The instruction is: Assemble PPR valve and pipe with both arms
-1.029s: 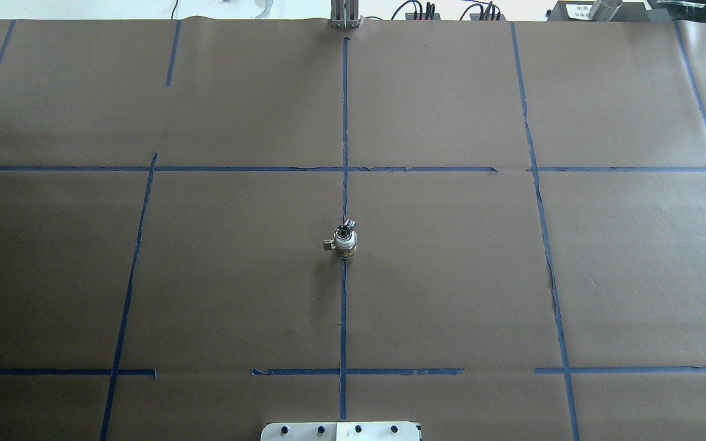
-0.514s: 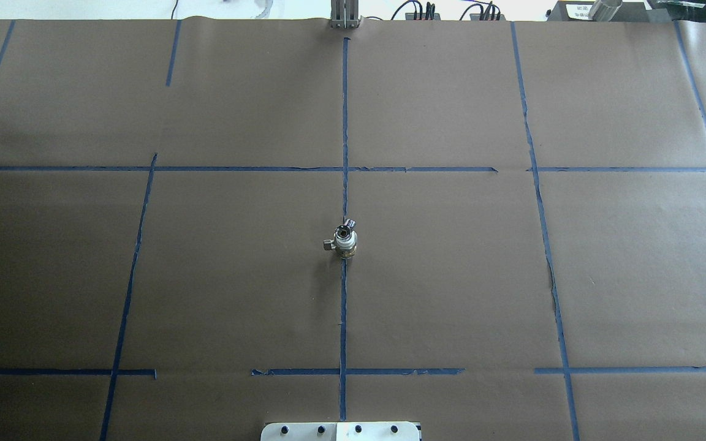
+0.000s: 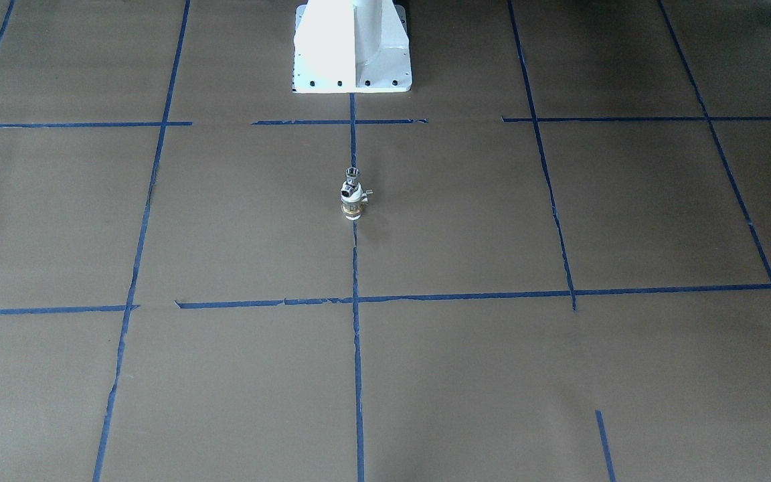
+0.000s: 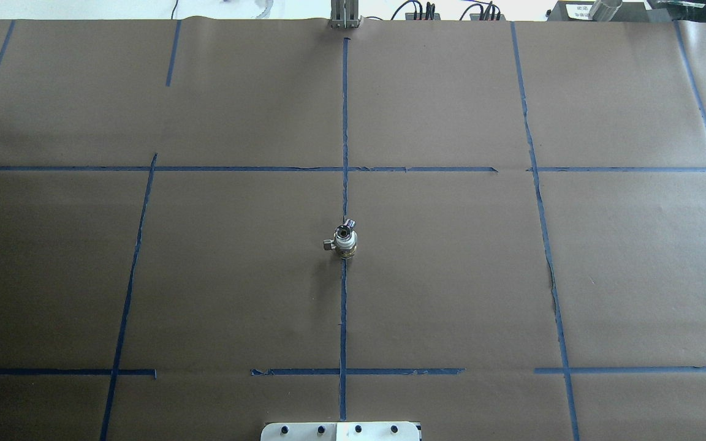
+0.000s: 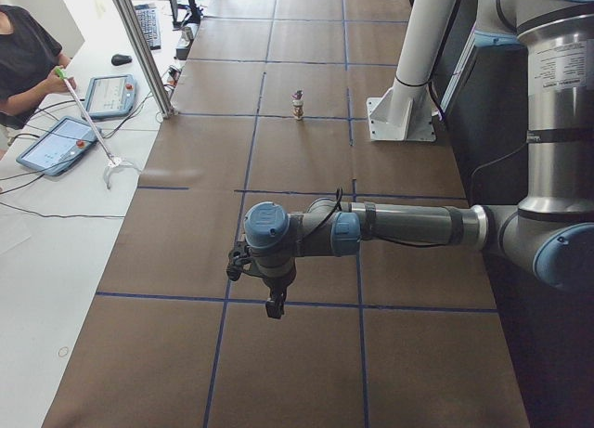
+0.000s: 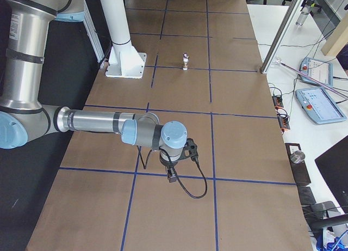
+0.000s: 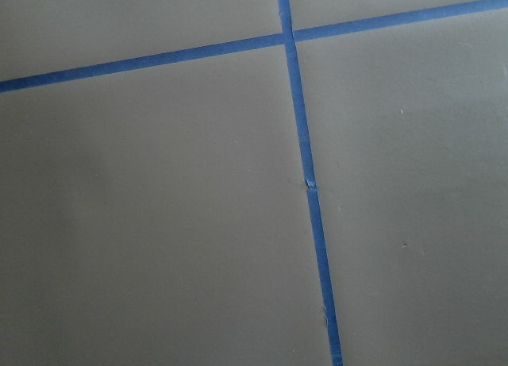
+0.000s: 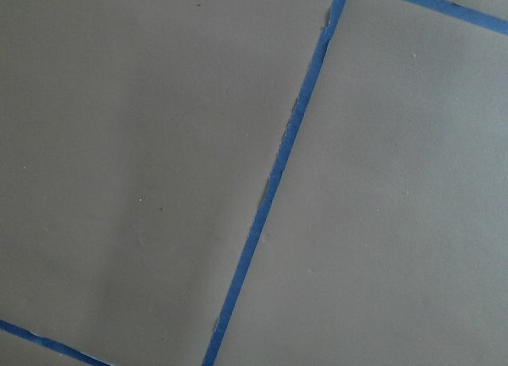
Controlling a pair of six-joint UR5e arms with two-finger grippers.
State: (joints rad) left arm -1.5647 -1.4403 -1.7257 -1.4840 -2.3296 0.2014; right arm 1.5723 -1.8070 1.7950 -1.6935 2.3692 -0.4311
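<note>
Chrome pipe point(image 4: 344, 231) sits atop the valve point(image 4: 347, 247), upright on the bench point(image 4: 451, 275), so I judge them joined. My left fingers point(image 5: 275, 305) and right fingers point(image 6: 172, 177) hang well clear; open or closed, I cannot tell.

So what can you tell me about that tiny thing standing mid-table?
It is the PPR valve, standing upright on the centre blue tape line: a stubby white cylinder with a brass-coloured band low down. The shiny chrome pipe sits on its top, open end up, and a small metal stub juts sideways. Nothing else touches it.
</note>
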